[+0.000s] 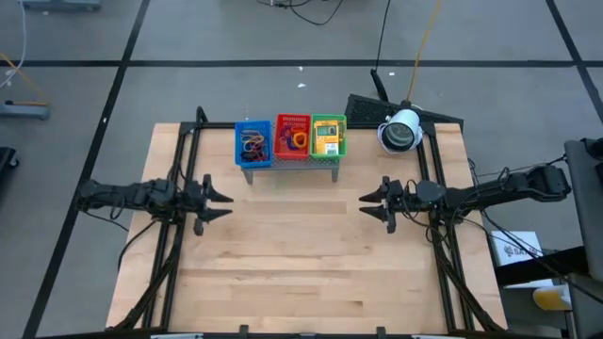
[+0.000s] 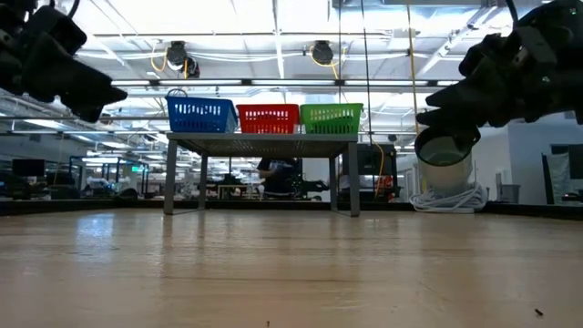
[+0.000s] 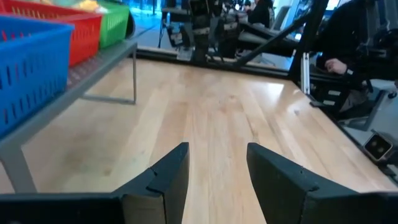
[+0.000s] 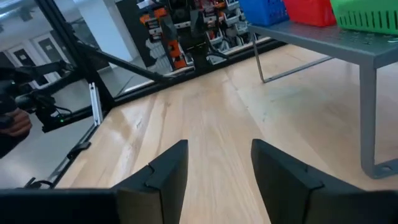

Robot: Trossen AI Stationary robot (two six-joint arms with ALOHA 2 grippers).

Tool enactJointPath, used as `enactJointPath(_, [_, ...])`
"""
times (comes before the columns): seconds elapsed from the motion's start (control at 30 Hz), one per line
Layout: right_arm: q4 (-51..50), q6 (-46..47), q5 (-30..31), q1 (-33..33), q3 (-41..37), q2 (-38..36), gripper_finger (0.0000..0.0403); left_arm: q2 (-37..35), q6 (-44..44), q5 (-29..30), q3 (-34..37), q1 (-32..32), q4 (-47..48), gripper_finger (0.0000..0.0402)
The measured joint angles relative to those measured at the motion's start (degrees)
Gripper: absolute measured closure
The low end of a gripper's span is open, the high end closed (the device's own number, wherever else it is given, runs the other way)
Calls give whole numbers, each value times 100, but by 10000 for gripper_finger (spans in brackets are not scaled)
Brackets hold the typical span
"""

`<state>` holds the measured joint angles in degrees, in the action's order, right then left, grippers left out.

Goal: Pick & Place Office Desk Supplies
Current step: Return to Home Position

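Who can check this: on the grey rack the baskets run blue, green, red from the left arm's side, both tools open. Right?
The order is wrong. The high view shows the blue basket, the red basket, then the green basket on the grey rack; the left tool and right tool are open.

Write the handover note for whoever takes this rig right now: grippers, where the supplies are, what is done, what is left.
Left gripper: open, holding nothing, above the table's left side, pointing toward the middle.
Right gripper: open, holding nothing, above the right side, facing the left one.
Supplies: rubber bands lie in the blue basket and the red basket; yellow-and-green packets lie in the green basket.
Done: all three baskets stand side by side on the grey rack at the table's back edge.
Left: I see nothing more to place; probably just let the arms settle at home.
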<state>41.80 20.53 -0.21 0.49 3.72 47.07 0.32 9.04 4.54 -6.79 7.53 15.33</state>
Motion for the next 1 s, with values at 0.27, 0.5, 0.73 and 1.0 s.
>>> enactJointPath(0.27, [-50, -15, -138, -4, -12, 2, 234, 0, 32, -11, 101, 0, 26, 231])
enactJointPath(0.5, [-477, 238, -280, -2, -19, 2, 234, 2, 57, -59, 101, 0, 29, 231])
enactJointPath(0.73, [-662, 730, -298, -2, -24, 4, 234, 2, 197, -20, 101, 0, 29, 231])
enactJointPath(1.0, [-649, 730, -291, -2, -26, 4, 234, 2, 468, -9, 101, 0, 29, 231])
